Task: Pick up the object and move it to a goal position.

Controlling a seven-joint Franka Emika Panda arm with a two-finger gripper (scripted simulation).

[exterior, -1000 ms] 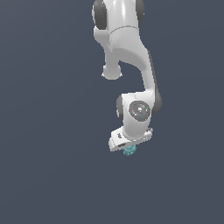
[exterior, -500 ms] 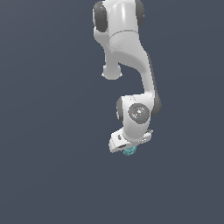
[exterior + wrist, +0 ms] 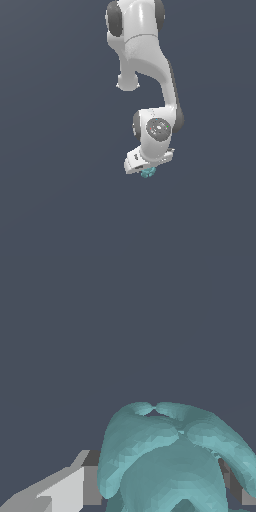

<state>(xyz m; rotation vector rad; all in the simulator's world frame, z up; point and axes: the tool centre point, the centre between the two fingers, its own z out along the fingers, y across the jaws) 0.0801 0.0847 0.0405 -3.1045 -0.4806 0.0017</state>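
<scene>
Pincer (image 3: 148, 170) | clamped on teal object (image 3: 147, 173) | fingers (image 3: 65, 488) flank it

The surface (image 3: 55, 200) is a plain, even slate-grey field that fills the exterior view from edge to edge, with no seam, rim or marking to be made out. In the wrist view the same flat grey (image 3: 75, 331) spreads behind everything. Whether anything rests directly on it cannot be told.
</scene>
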